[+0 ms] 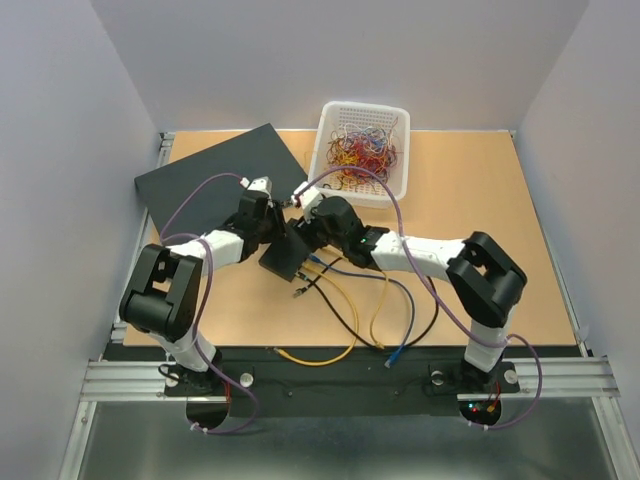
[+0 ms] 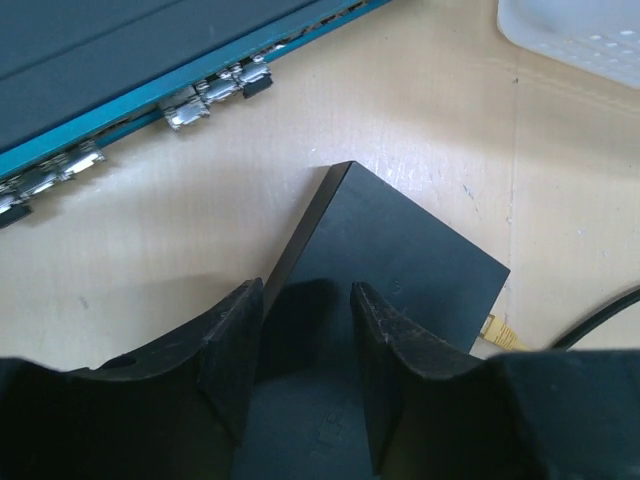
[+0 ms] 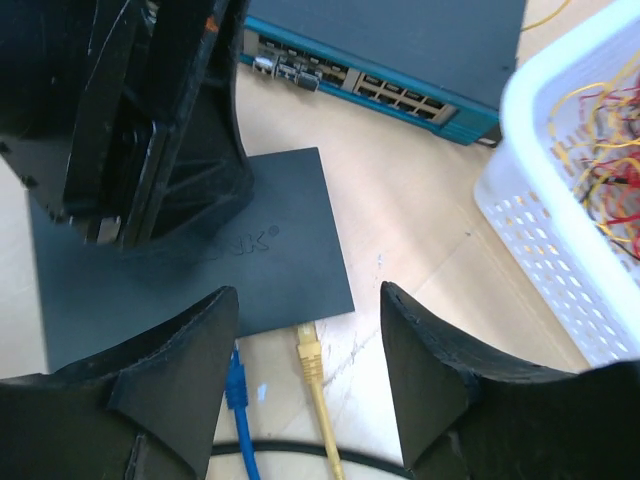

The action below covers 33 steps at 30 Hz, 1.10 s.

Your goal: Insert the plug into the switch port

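Tan wooden worktop carried 2 flat black rectangular boxes; left tool spread over the smaller one, right tool spread above yellow plug at its edge.

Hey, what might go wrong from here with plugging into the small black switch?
1. The right end effector is open and empty, right above the yellow plug and blue plug at the edge of the small black switch. Closing there might knock either one.
2. The left end effector seems only to hover just above the switch, not grip its sides, so the switch may slide under a push.
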Motion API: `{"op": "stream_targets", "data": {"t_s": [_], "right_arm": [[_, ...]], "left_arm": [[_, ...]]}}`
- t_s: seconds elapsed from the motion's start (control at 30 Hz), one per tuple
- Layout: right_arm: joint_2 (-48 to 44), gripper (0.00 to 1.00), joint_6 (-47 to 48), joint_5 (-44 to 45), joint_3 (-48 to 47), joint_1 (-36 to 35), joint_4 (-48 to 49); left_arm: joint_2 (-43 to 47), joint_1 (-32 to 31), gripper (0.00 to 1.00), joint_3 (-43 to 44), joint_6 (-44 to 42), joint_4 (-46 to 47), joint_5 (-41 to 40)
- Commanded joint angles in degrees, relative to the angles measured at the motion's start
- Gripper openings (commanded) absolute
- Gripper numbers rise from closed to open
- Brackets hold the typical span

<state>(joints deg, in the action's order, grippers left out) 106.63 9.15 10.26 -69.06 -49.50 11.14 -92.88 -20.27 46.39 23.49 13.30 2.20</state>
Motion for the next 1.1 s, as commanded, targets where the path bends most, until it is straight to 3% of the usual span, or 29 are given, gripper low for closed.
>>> {"op": "stream_targets", "data": {"t_s": [0.0, 0.23, 0.37, 0.47, 0.6, 0.7, 0.77, 0.87, 1.0, 1.07], "right_arm": [[-7.1, 0.65, -2.2, 1.9, 4.8, -0.6, 5.6], [-18.9, 0.73, -6.2, 0.2, 13.8, -0.6, 5.7], [-27.9, 0.91, -10.7, -3.1, 19.6, -0.7, 5.3], [-35.4, 0.99, -14.0, -4.2, 24.4, -0.8, 4.9], [-44.5, 1.00, -17.9, -7.2, 29.8, -0.9, 4.9], [-48.4, 1.00, -19.8, -8.0, 32.1, -0.9, 4.8], [-49.3, 1.00, -21.3, -7.7, 33.6, -0.9, 4.0], [-51.2, 1.00, -24.9, -10.0, 34.9, -0.8, 2.4], [-55.4, 1.00, -30.1, -13.0, 38.9, -0.9, 2.2], [-56.4, 1.00, -32.2, -12.9, 40.0, -0.9, 1.5]], "left_arm": [[5.6, 0.6, 0.52, -1.4, 2.2, -1.9, -4.4], [11.8, 1.1, 0.54, -2.5, 3.9, -2.6, -6.8], [20.7, 1.2, 0.56, -4.9, 5.8, -2.7, -9.6], [26.4, 1.1, 0.58, -6.8, 6.0, -2.0, -11.7], [37.5, 1.1, 0.62, -12.9, 5.7, 3.0, -16.0], [43.3, 1.1, 0.75, -16.7, 5.7, 5.6, -17.9], [46.4, 1.1, 0.99, -18.3, 5.8, 5.9, -20.3], [48.9, 1.1, 0.99, -19.2, 6.5, 3.9, -25.6], [51.1, 1.1, 0.98, -19.6, 11.0, -0.6, -39.0], [51.5, 1.1, 0.90, -20.1, 12.2, -1.0, -41.2]]}}
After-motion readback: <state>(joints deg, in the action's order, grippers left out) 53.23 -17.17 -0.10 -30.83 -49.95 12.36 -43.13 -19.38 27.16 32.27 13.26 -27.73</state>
